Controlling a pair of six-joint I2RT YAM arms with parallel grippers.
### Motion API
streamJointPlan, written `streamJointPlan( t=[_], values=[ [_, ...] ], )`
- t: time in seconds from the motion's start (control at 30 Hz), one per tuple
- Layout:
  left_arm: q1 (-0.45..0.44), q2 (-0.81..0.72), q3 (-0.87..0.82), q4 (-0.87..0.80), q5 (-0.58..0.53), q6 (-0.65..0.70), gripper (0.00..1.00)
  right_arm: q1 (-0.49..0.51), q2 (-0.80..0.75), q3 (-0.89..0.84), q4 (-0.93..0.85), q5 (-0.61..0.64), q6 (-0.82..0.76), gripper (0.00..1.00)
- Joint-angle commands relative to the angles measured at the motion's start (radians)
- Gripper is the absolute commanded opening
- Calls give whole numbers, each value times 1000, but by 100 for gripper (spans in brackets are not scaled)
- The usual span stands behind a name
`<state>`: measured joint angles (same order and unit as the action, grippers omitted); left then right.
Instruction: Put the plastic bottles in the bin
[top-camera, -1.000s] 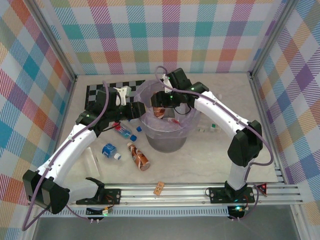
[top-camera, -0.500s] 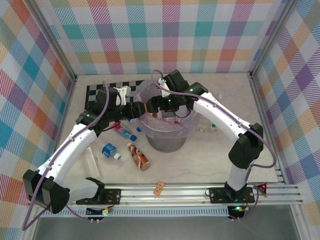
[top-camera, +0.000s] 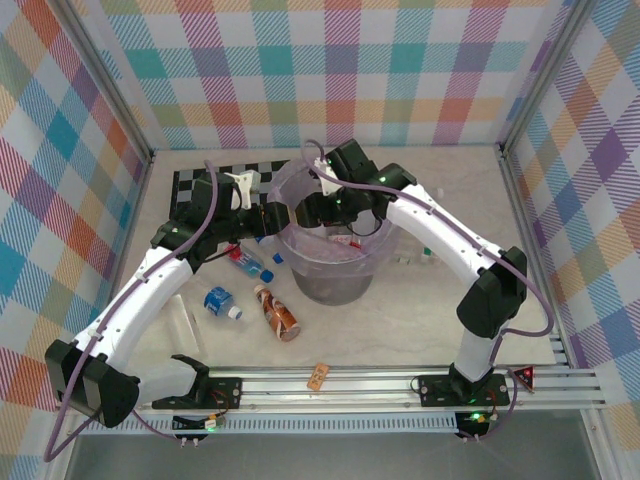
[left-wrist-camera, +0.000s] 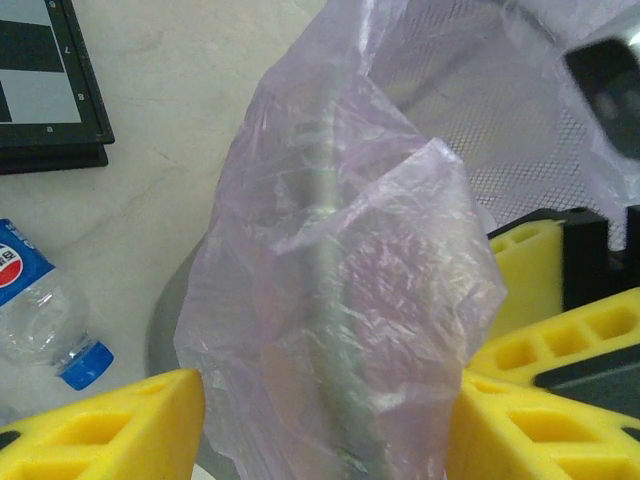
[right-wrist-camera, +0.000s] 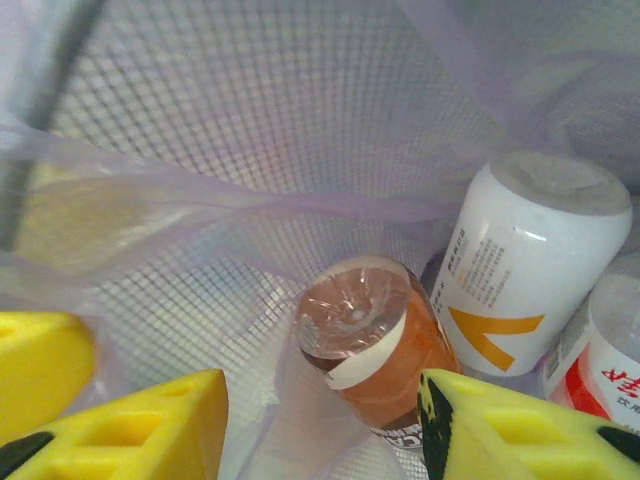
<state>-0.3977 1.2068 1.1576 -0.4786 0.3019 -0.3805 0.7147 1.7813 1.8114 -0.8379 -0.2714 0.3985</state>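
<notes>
1. The pale marble-patterned table carries everything, and both arms reach in from its near edge.
2. The round grey bin, lined with a translucent lilac plastic bag, stands near the middle of the table. It is close to the right end of the black-and-white chequered board.
3. The left hand sits at the bin's left rim, its yellow fingers closed on the bag-covered rim from both sides.
4. The right hand hangs inside the mouth of the bin, its fingers moderately apart and holding nothing.
5. Below it, in the bin, lies a clear bottle of orange-brown liquid, base towards the camera. It touches a white bottle with an orange mark, and a white bottle with red print lies just beside that.
6. On the table left of the bin, four bottles lie on their sides:
   - a clear bottle with a blue label and blue cap
   - a blue-labelled bottle with a white cap
   - a brown-orange labelled bottle
   - a plain clear bottle
7. Two small clear bottles sit on the table just right of the bin.
</notes>
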Motion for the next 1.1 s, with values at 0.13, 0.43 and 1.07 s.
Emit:
streamJointPlan(
  t=[0.13, 0.43, 1.07],
  values=[
    [10, 0, -1, -24, -4, 27, 61, -43, -99, 210, -103, 57, -109, 58],
    [11, 15, -12, -10, 2, 22, 61, -319, -232, 154, -121, 78, -91, 63],
    [11, 24, 17, -30, 1, 20, 61, -616, -247, -359, -90, 332, 609, 100]
  ],
)
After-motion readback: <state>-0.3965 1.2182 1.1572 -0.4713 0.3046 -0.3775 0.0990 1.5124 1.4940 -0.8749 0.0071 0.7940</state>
